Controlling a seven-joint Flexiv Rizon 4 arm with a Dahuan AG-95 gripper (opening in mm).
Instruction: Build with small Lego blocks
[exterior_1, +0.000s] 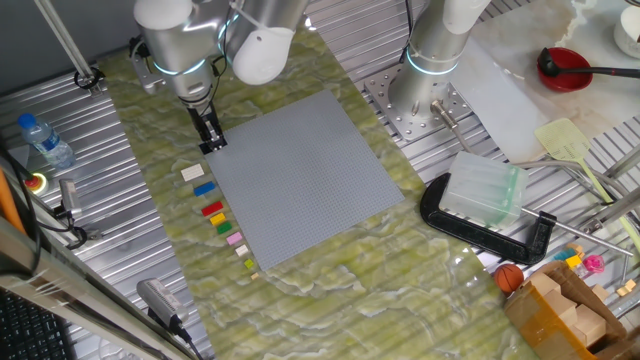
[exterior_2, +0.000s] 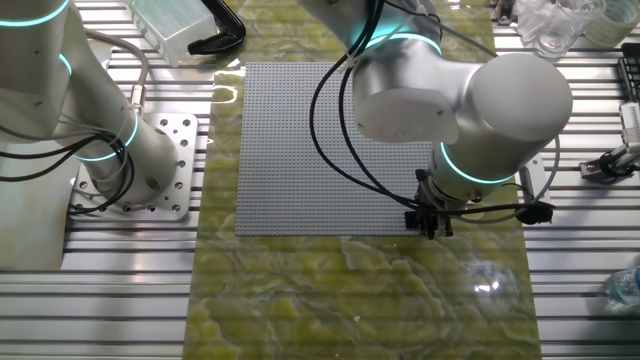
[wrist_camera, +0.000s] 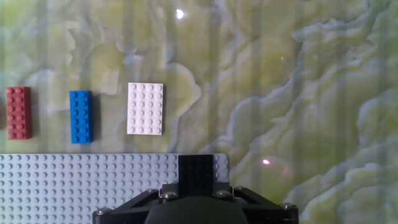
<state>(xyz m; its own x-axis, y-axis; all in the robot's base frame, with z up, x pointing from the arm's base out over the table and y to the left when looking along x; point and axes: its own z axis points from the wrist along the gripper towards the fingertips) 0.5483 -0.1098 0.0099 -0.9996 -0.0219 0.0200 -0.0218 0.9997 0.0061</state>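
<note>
Lego blocks lie in a row on the green marbled mat (exterior_1: 330, 290), just beside the left edge of the grey baseplate (exterior_1: 300, 175): a white block (exterior_1: 192, 172), a blue block (exterior_1: 204, 188), a red block (exterior_1: 212, 209), then yellow, green, pink and smaller pale pieces too small to tell apart. In this fixed view the gripper (exterior_1: 211, 143) stands at the baseplate's left corner, just above the white block; its fingertips look dark and close together. A water bottle (exterior_1: 45, 140) lies well to the left, and a black clamp (exterior_1: 480, 225) holding a clear plastic box (exterior_1: 484, 190) sits to the right of the baseplate.

In the other fixed view the arm's large wrist covers much of the baseplate (exterior_2: 290, 150), and the gripper (exterior_2: 434, 222) points down at its corner. The row of blocks is hidden behind the arm.

In the hand view the gripper (wrist_camera: 196, 180) pinches a black block (wrist_camera: 196, 173) over the baseplate's corner (wrist_camera: 93, 186). Beyond the edge lie the white block (wrist_camera: 145, 108), blue block (wrist_camera: 81, 116) and red block (wrist_camera: 18, 112), apart from each other.
</note>
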